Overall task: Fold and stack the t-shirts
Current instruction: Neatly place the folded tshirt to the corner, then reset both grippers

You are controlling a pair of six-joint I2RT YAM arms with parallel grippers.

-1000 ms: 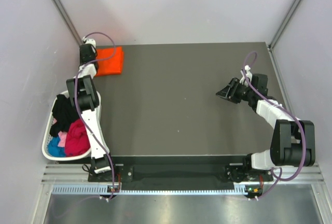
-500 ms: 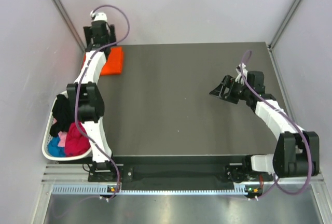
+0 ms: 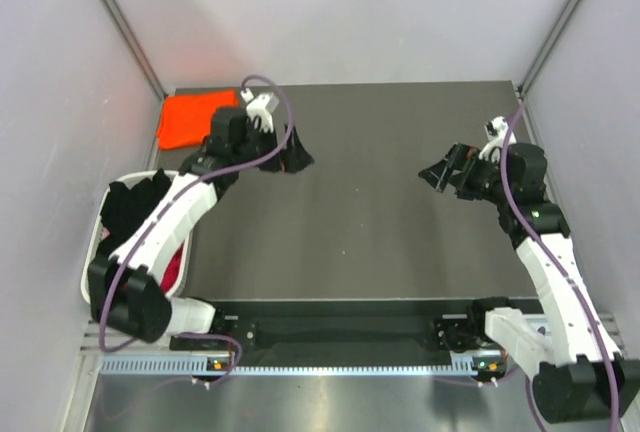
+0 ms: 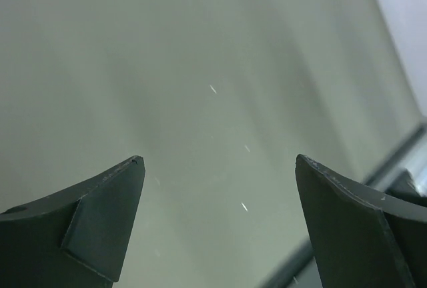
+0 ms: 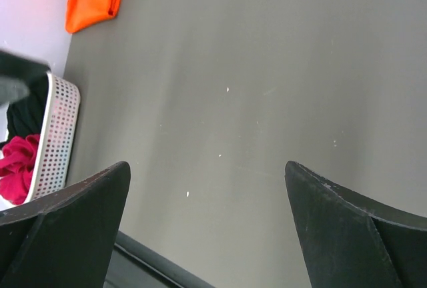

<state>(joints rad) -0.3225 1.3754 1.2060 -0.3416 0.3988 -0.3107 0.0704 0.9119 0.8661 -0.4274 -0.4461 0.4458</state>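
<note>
I've one orange tee [image 3: 195,117] folded, far-left tabletop [image 3: 380,232] corner; other tees [image 3: 128,210] sit in the basket [image 3: 86,287]; left gripper [image 4: 220,161], right gripper [image 5: 207,168] apart, empty.

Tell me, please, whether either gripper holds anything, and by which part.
Nothing is held: the left gripper and right gripper both have open, empty jaws above the table.

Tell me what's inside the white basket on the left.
A black t-shirt and a magenta t-shirt show in the basket. The left arm covers the rest; anything beneath is hidden.
</note>
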